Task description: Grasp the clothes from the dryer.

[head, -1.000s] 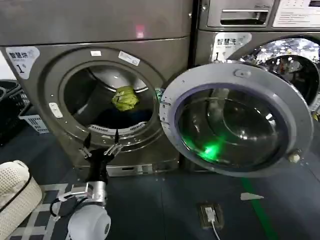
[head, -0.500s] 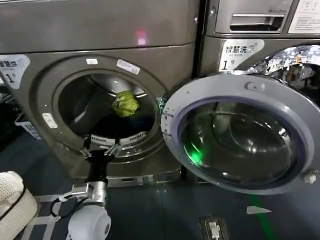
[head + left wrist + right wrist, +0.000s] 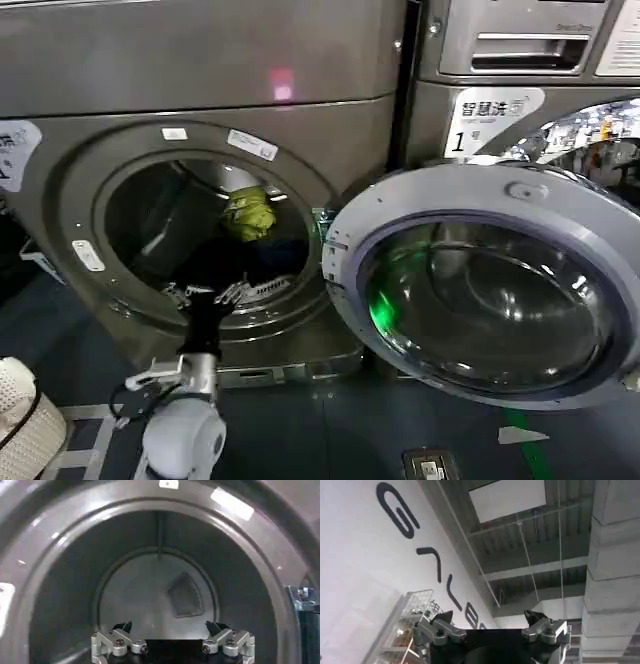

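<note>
1. Head view: the dryer stands with its door swung wide to the right, porthole clear.
2. The clothes lie inside the drum: a yellow-green lump toward the back, dark navy fabric spread low beneath and in front of it.
3. The left pincer sits at the lower lip of the porthole, released, its jaws spread apart and aimed into the drum.
4. From that pincer the lump lies deeper in, higher and a little to the right; the navy fabric looks nearer.
5. Left wrist view: the fingertips frame the drum's rear wall.
6. The right pincer is parked, released, pointing up at the ceiling, so the left arm is the nearer one.
</note>
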You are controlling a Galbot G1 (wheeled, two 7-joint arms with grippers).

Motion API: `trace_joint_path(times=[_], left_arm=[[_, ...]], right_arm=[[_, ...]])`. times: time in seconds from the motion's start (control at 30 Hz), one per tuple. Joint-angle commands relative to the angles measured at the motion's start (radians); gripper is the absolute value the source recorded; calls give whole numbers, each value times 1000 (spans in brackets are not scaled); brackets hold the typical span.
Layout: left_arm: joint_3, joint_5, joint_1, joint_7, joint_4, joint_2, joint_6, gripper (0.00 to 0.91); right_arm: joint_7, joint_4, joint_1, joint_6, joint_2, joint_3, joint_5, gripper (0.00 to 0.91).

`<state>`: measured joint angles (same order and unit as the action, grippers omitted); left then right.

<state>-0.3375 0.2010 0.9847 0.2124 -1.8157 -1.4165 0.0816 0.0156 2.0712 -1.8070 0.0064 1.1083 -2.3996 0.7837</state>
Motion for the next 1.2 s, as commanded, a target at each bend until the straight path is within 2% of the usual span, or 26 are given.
trace_joint_path(times=[0.03,0.37,0.63,0.73,0.8,0.93,1.03,1.2], left_arm=[[7,3,-317,-33,399,-18,-48,907],[8,-59,-599,-101,825,-90,-119,907],[38,-61,-787,-180,1109,-82,-119,907],[152,-78,-815,-283,1170,-45,-75,907],[290,-148,-835,-385,1223,0,-93,907],[472,-235,-897,-536,1317,41,-150,907],[539,-335,-944,-628,1376,42,-175,907],[571,-549,-1009,-806,1427,41,-174,907]], right_arm=[[-5,1,1,1,-1,-1,-2,907],[-9,-5,2,14,-9,-8,3,907],[-16,-5,8,22,-2,-12,15,907],[-19,-6,9,23,-1,-13,21,907],[-21,-8,8,25,-1,-15,22,907],[-24,-5,7,28,1,-14,24,907],[-25,-5,6,30,0,-15,26,907],[-27,-4,4,31,1,-18,26,907]])
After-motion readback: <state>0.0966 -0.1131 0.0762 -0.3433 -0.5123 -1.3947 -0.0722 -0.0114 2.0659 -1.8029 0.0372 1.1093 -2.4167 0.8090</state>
